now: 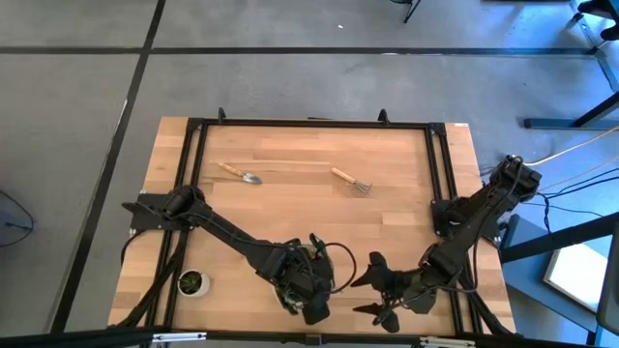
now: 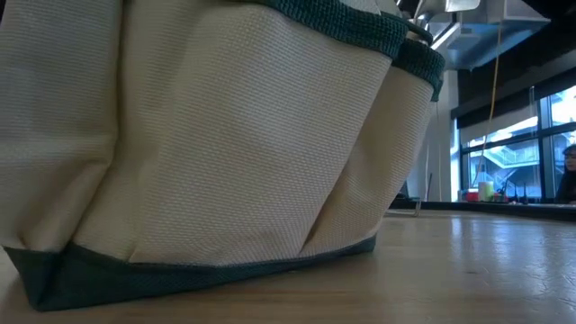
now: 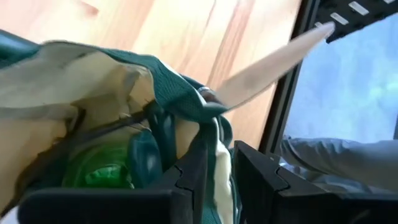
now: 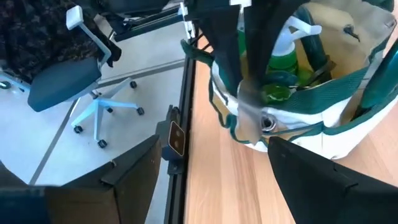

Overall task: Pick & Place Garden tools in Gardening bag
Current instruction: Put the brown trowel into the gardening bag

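Khaki fabric gardening bag (image 2: 207, 153) with dark green trim filled the low view, standing on the light wooden table (image 1: 290, 203) at its near edge. From the left side, the left arm reached diagonally across the table, wrist bent down, and its left gripper (image 1: 308, 290) hung over the bag's mouth. Those fingers were slightly apart. Inside the bag stood a green spray bottle (image 4: 278, 59) with a white trigger, upright, nozzle end uppermost. A pale metal blade (image 3: 273, 62) jutted out over the bag's rim at a slant. From the right side, the right arm folded in low, and its right gripper (image 1: 385, 298) stood just beside the bag, fingers spread wide and empty. Far across the table lay a wooden-handled trowel (image 1: 240, 173) and a wooden-handled fork (image 1: 352, 181), well apart, each aslant with its metal head toward the right.
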